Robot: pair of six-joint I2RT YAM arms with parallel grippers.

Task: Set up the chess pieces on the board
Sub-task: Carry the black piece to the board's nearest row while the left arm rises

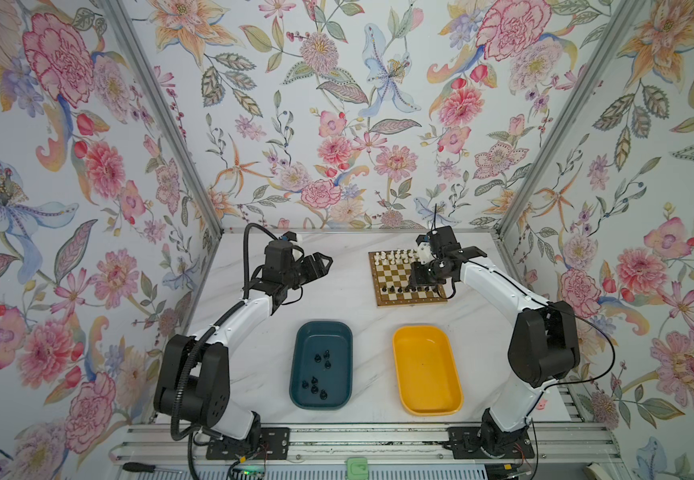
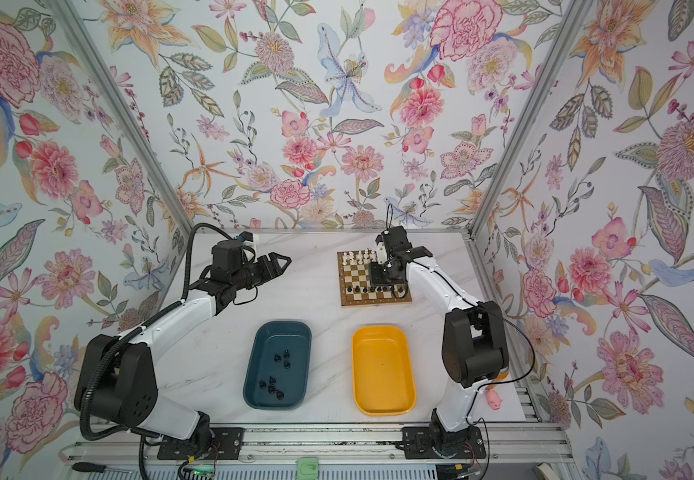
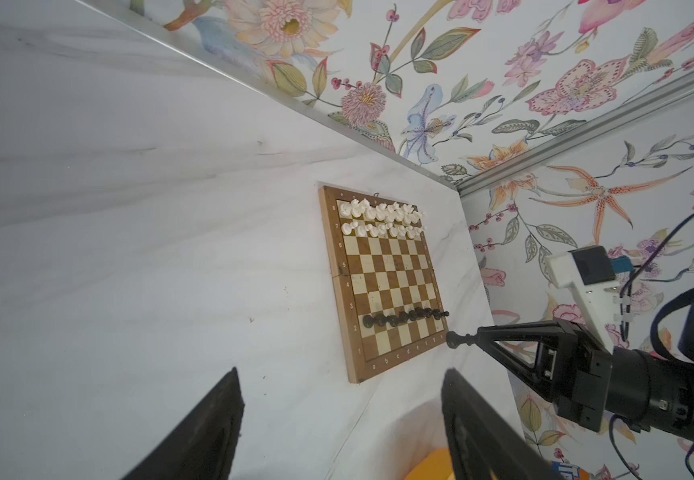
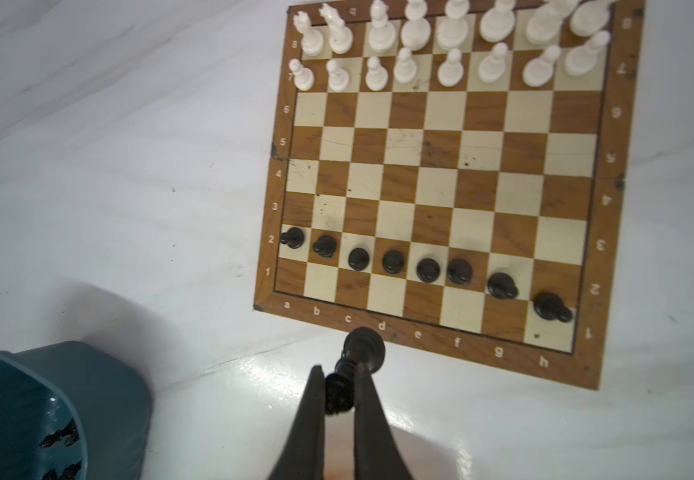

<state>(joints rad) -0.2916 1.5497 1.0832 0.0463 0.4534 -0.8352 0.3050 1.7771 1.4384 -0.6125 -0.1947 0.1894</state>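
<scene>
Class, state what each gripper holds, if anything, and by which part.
The right gripper pinches a black chess piece by its head end, with the base sticking out past the jaws. The left gripper is open and holds nothing.

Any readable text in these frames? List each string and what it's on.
"a b c d e f g h": board border, along one edge, right wrist view.
"1 2 3 4 5 6 7 8": board's two side borders.
Blue-and-white label, left wrist view: cut off, unreadable.
Green block, in both top views: mark too small to read.
</scene>
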